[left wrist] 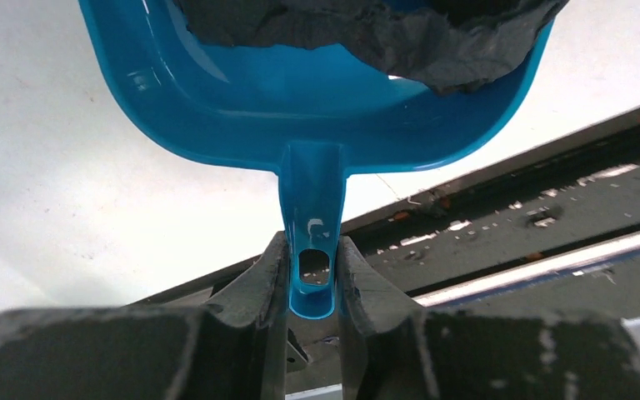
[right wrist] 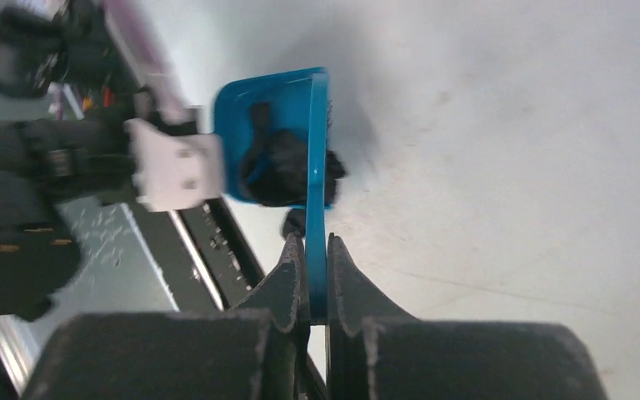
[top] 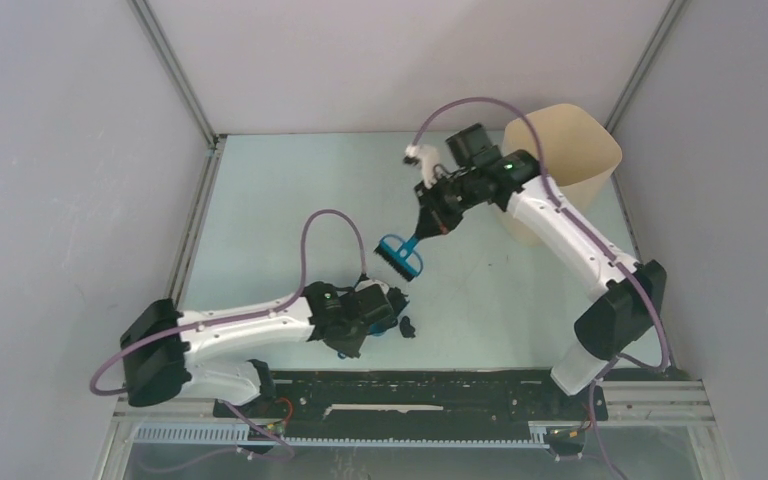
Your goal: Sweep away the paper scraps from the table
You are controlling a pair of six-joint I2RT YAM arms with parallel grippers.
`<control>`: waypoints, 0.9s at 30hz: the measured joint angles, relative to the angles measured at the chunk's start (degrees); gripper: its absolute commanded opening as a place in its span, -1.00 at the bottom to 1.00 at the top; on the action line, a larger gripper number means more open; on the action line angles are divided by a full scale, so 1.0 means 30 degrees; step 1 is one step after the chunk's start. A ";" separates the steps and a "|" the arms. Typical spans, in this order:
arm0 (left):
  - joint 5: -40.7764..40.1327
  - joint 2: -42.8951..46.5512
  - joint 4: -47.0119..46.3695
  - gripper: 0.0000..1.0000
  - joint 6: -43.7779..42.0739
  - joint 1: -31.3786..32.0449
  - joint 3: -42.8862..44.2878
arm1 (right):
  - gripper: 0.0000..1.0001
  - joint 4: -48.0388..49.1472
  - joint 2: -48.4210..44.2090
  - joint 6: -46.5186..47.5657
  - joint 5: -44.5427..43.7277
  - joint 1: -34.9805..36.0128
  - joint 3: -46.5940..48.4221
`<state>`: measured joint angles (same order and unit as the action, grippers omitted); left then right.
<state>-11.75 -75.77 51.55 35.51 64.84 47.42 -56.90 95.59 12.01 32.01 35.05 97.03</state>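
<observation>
**Top external: one dark scrap lies outside the pan**

I have the left gripper (left wrist: 311, 271) pressed together on the handle of the dustpan (left wrist: 300, 100), which sits low by the near edge of the table (top: 290, 190), left of centre. The paper scraps (left wrist: 383, 33) I can find are mostly heaped in it, dark and crumpled. One loose scrap (top: 407, 326) lies on the table at the pan's open side. It is blurred in the right wrist view, so I cannot tell whether it touches the lip.

The right gripper (right wrist: 315, 275) pinches the brush (top: 400, 256) by its handle, over the middle of the table and apart from the pan.

I would set the bristles down lightly just beyond the scrap, on the side toward the right edge. Then one short stroke should carry it into the mouth, with the pan's lip held flat so nothing slips under. The heap sits close to the lip, so I judge a hard stroke could knock pieces back out.

The bin (top: 570, 150) stands at the far right corner, behind the right arm. The black rail (top: 440, 385) runs along the near edge, close in front of the pan. The left wrist crowds the pan's handle side, so the brush has to come in from the right.
</observation>
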 measured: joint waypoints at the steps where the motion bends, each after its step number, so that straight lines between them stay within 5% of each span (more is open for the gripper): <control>1: -0.0073 0.0576 0.0080 -1.00 0.0131 0.0058 -0.0044 | -1.00 0.0160 -0.0219 -0.0204 0.0007 -0.0583 -0.0066; 6: -0.0197 0.3570 0.1450 -1.00 0.1195 0.0481 -0.0415 | -1.00 0.0634 -0.1647 -0.0772 -0.1996 -0.2681 -0.1370; 16: 0.0984 0.6907 0.3308 -1.00 0.3446 0.3774 -0.2193 | -1.00 0.0474 -0.2863 -0.0656 -0.6732 -0.1712 -0.5982; 21: 0.1457 0.4029 0.2696 -1.00 0.3687 0.5493 -0.2193 | -1.00 0.0510 -0.2346 -0.0663 -0.9012 -0.0605 -0.6186; 27: 0.1486 -0.0838 0.2011 -1.00 0.2973 0.6222 -0.0219 | -1.00 0.0474 -0.1326 -0.0860 -0.7264 0.1158 -0.6207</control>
<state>-7.29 -78.28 57.58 44.42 83.50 46.76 -55.48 91.61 9.43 10.22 38.52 78.41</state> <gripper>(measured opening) 0.240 0.056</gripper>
